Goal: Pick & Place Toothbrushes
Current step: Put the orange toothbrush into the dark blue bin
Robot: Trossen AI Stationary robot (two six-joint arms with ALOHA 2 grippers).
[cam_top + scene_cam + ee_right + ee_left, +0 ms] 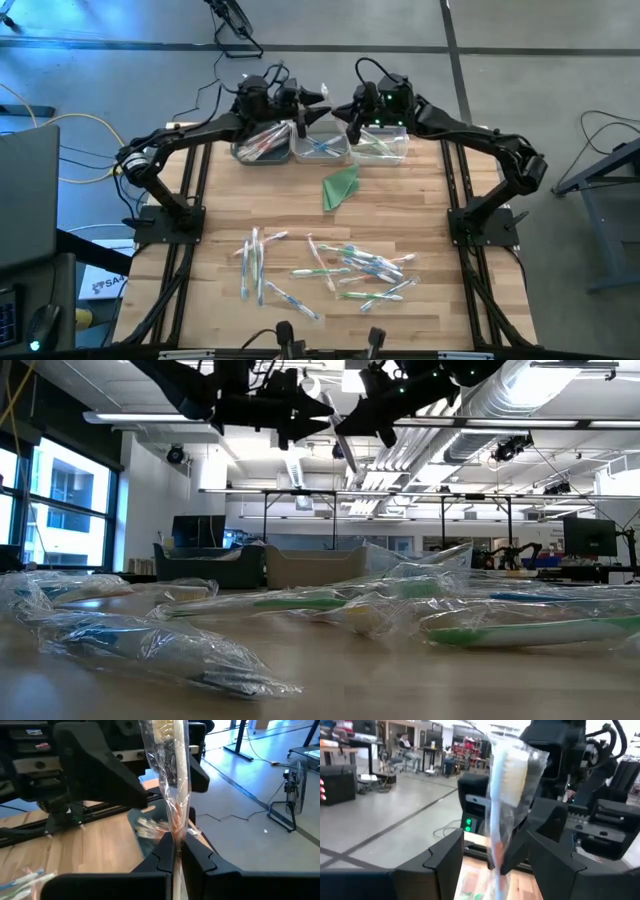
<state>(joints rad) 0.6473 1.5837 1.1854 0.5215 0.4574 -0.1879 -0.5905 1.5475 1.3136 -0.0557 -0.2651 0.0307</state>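
Note:
My right gripper (177,847) is shut on a wrapped toothbrush (167,765) with a white head and a pink-orange handle. It holds the brush high above the bins at the table's far edge. My left gripper (495,842) faces it, open, one finger on either side of that toothbrush (507,775) without touching it. In the high view the two grippers (305,110) (345,115) meet over the middle bin (320,148). Many more wrapped toothbrushes (330,270) lie flat on the table's near half. My right gripper pinches the wrapped toothbrush between its two fingers at the pink-orange lower handle (176,827). The fingers come roughly level from the table's right side and lie across the brush. It stands upright, head up, lifted clear of the bins and the table.
Three clear bins stand side by side at the far edge, all holding toothbrushes. A folded green triangle (340,187) lies on the wood in front of them. The arms' bases (165,225) (485,225) flank the table.

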